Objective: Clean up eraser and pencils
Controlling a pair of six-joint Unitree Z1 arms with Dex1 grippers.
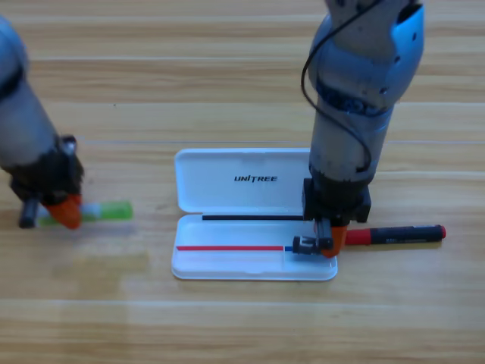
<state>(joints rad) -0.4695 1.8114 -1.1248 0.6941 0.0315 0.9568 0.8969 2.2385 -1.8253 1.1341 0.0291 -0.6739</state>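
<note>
The wooden table (242,326) carries everything, and the largest thing on it is the white case (227,265), lying open with its lid folded back toward the arms and its shallow tray facing up, plainly so that things can be dropped straight in from above. The right arm stands nearly vertical over the tray's right end, and the right gripper (324,244) points down into that corner; just at its tips sits the eraser (305,246), a small dark block inside the tray, touching or nearly touching the orange jaw. Whether the jaws are clamped on it or have let it go cannot be told, since the gripper's own body hides the gap. Its placement suggests the eraser is being set into the tray's end compartment. Just to the right of this gripper, outside the case and beside its edge, lies the marker-like pen (398,234), black-bodied with a red end toward the gripper, flat on the wood and untouched, probably the next thing to collect. Well away on the other side, the left gripper (61,211) is low at the table, its orange jaw over the near end of the light-green and white stick (110,211), which is held up off the table and extends away from it toward the case; the jaws have closed on the stick.
</note>
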